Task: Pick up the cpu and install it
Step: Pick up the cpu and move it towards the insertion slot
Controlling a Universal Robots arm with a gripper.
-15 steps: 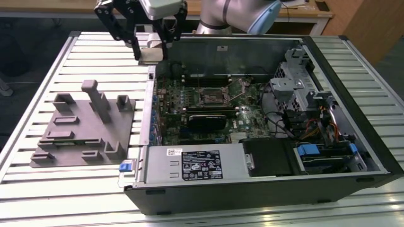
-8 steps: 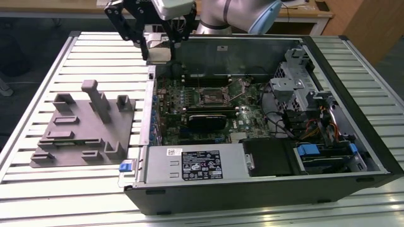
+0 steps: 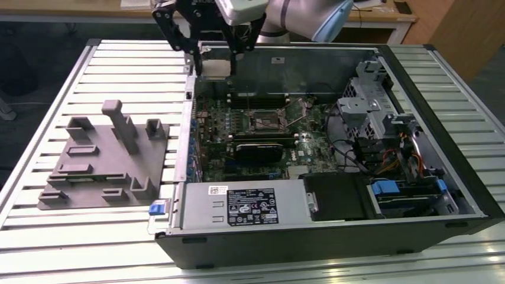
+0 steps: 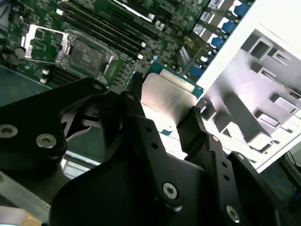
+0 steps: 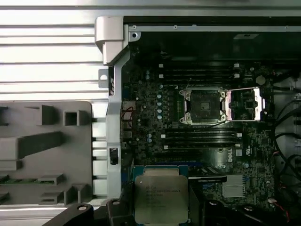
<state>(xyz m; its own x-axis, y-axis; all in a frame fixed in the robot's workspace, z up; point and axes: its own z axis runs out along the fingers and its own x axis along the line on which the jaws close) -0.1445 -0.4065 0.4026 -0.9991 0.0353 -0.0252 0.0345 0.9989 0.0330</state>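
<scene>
cpu [image 4: 167, 101] is pinched by opposite edges in the gripper [image 4: 163, 113], above the motherboard [image 5: 155, 122] and apart from the open socket [image 5: 203, 106], presumably sparing its contacts.

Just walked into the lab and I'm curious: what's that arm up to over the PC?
The arm's gripper is shut on the cpu, gripping it by two opposite edges above the open computer case, near the case wall that faces the grey fixture. On the motherboard, the socket stands open with its load plate flipped aside, and it looks empty. The cpu is not yet installed.
</scene>
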